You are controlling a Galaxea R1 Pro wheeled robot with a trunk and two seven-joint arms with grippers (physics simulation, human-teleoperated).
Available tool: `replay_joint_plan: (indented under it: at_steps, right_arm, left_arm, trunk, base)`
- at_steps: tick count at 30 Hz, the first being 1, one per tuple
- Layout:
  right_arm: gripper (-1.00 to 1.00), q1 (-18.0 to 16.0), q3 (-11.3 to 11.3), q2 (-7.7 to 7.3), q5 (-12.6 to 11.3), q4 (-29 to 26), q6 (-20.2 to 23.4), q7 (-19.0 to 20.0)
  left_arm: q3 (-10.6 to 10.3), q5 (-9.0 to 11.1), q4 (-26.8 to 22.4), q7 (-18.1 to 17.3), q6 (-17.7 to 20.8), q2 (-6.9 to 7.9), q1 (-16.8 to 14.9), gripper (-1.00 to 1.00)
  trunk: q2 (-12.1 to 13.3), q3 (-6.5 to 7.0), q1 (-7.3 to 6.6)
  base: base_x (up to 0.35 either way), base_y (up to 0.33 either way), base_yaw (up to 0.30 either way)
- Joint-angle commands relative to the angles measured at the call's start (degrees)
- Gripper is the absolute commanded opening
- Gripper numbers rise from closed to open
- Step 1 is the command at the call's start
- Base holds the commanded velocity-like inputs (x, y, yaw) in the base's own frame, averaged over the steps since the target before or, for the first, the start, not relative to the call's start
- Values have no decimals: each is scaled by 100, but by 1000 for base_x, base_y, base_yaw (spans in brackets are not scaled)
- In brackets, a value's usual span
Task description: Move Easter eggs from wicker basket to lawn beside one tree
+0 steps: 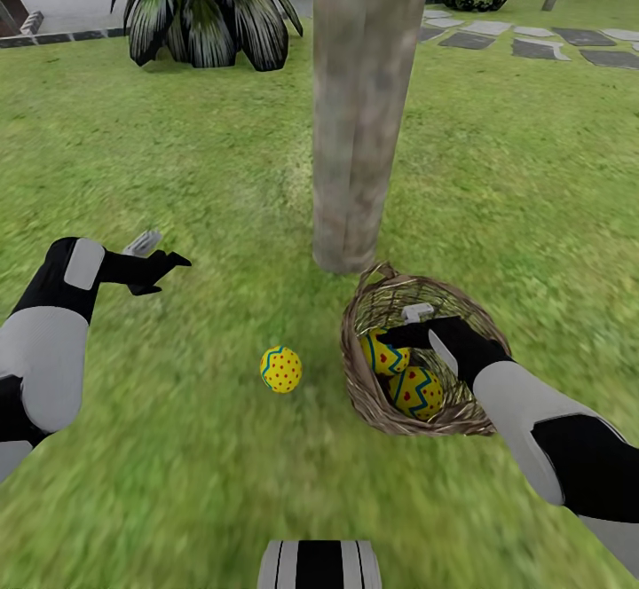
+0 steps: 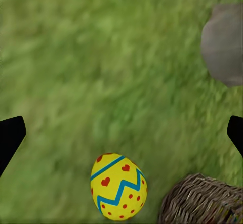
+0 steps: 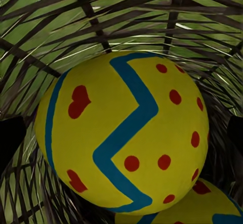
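- Right gripper [image 1: 410, 327] is down inside the basket [image 1: 373, 398]. Right wrist view has the dark fingertips [image 3: 11, 143] at both frame edges, spread wide, with an egg [image 3: 126, 133] between them. Contact not readable, no grip visible.
- Same wrist view shows a second egg [image 3: 202, 206] under the first, weave all round. Head view has the two as upper egg [image 1: 384, 354] and lower egg [image 1: 415, 391], touching.
- Left gripper [image 1: 153, 263] hangs over bare lawn [image 1: 133, 145], spread apart and empty. Left wrist view: fingertips [image 2: 10, 138] wide apart.
- Third egg [image 1: 280, 369] lies on the grass just beside the basket's left wall, near the tree [image 1: 359, 101]. Left wrist view shows it [image 2: 119, 186] next to the basket rim [image 2: 202, 201], trunk base [image 2: 225, 44] further off.
- Basket sits right at the trunk foot; rim loop on the trunk side.
- Open grass left of and in front of the trunk. Spiky plant [image 1: 200, 3] far left, stepping stones [image 1: 541, 43] far right, both well apart from the arms.
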Motion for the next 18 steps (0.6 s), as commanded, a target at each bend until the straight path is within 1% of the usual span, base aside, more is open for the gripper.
replay_joint_plan:
  at_steps: [1,2,7,10,13,14,18]
  right_arm:
    - [100,-2,40,-6,-56,-11,33,-1]
    - [100,-2,38,-10,-56,-11,33,2]
    - [100,-2,32,-15,-56,-25,27,-2]
    - [100,-2,34,-15,-54,-12,25,-8]
    - [100,-2,32,-28,-51,-12,24,-10]
    - [100,-2,33,-71,-53,-15,24,-10]
    - [100,-2,37,-103,-55,-27,24,-8]
  left_arm:
    - [14,60,-4,57,24,-2,-2,100]
    - [14,60,-4,57,24,-2,-2,100]
    - [14,60,-4,57,24,-22,-2,100]
    - [14,60,13,57,24,-15,-1,100]
    - [14,60,20,57,24,-23,0,100]
    - [14,60,21,57,24,-26,0,100]
    - [14,60,22,57,24,-27,-1,100]
  trunk:
    - [-2,-4,-1]
    - [-2,-4,-1]
    - [-8,-115,12]
    - [-8,-115,12]
    - [-12,-181,20]
    - [-12,-181,20]
    - [-12,-181,20]
  base:
    - [0,0,0]
    - [0,0,0]
    - [0,0,0]
    - [0,0,0]
    - [0,0,0]
    - [0,0,0]
    - [0,0,0]
